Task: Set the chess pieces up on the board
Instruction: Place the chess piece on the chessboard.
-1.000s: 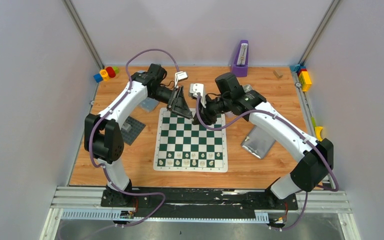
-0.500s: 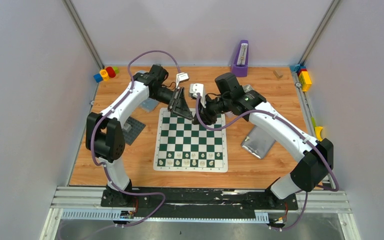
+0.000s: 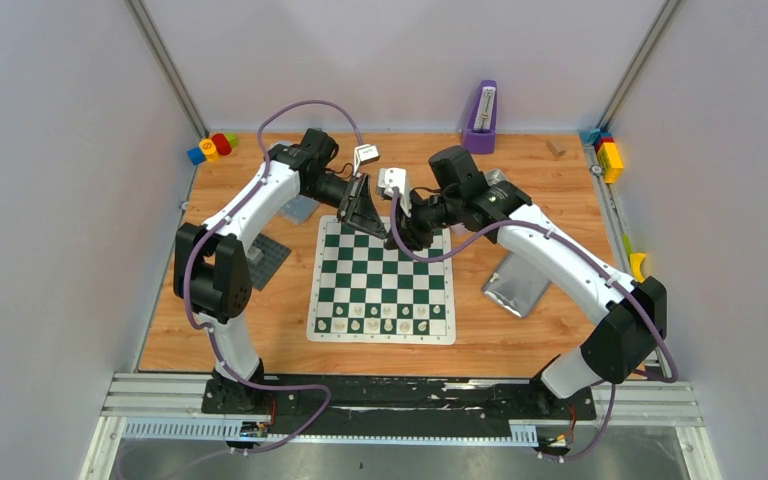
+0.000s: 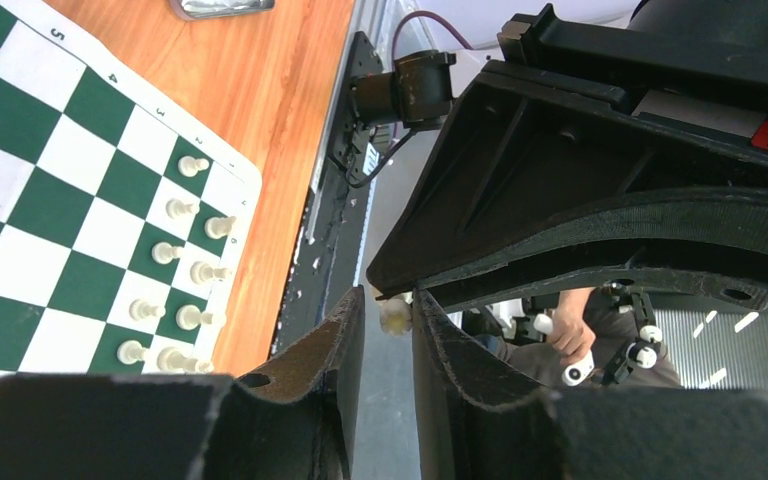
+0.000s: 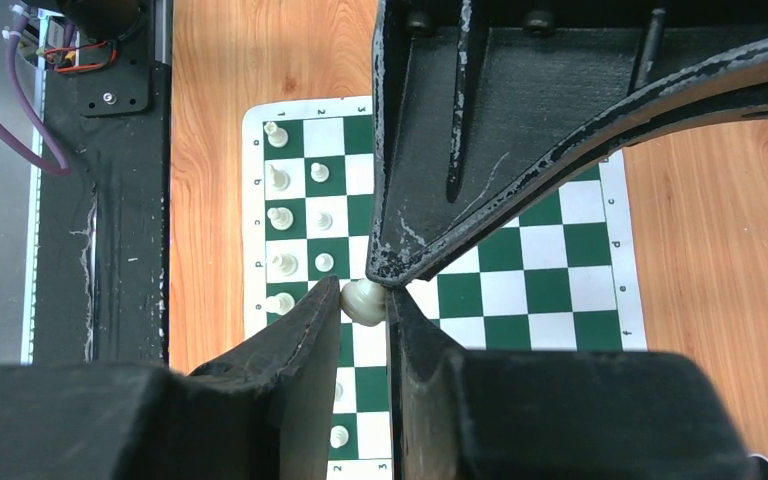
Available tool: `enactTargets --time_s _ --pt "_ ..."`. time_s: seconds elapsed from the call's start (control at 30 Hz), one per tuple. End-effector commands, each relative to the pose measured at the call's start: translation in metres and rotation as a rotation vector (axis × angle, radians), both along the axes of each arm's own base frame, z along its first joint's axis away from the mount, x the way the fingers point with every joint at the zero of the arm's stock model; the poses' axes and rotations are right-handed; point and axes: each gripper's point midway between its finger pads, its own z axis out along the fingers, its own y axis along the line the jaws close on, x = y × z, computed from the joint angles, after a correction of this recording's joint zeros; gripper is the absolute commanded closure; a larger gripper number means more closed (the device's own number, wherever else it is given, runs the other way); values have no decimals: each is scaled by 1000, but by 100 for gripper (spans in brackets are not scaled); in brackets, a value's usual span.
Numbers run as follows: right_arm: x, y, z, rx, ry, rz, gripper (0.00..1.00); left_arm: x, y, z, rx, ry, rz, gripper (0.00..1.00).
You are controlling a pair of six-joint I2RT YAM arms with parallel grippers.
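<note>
Since a second ago your left arm [image 3: 260, 195] has edged in toward the right arm [image 3: 560, 255] and its fingers have drawn closer together. The right arm has held its place.

One cream chess piece [image 5: 363, 300] is up in the air above the far edge of the board [image 3: 385, 275], right where the two arms meet. Your right fingers [image 5: 310, 330] are clamped on it, one on each side. Your left fingers [image 4: 338, 335] bracket the same piece from the opposite direction. The left wrist view shows a sliver of gap on one side, so you cannot tell whether they are gripping it.

Most of the other chess pieces [image 5: 278, 178] stand upright in the two rows of the board nearest the arm bases. The board lies flat on the wooden table [image 3: 560, 180]. To its left is a dark grey plate [image 3: 260, 257] with a grey post, and to its right lies a silver pouch [image 3: 517, 283]. A purple holder [image 3: 480, 118] stands at the table's far edge, and coloured blocks [image 3: 212, 147] sit at the far left corner.
</note>
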Motion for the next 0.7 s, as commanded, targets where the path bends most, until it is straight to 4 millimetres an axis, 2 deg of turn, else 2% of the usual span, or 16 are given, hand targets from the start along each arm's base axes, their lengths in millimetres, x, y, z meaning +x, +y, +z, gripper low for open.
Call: enactTargets --time_s 0.0,0.2,0.37,0.47,0.53,0.67 --pt "4 4 9 19 -53 10 93 -2 -3 16 -50 -43 -24 69" --pt "8 5 9 15 -51 -11 94 -4 -3 17 -52 -46 -27 74" --pt "9 5 10 18 -47 -19 92 -6 -3 19 -58 -51 -32 84" --pt "11 4 9 11 -45 -35 81 -7 -3 20 -59 -59 -33 94" --pt "12 1 9 4 -47 -56 68 -7 -2 21 -60 -72 -34 99" --pt "15 -12 10 5 -41 -89 51 -7 0 21 -46 -127 -32 100"
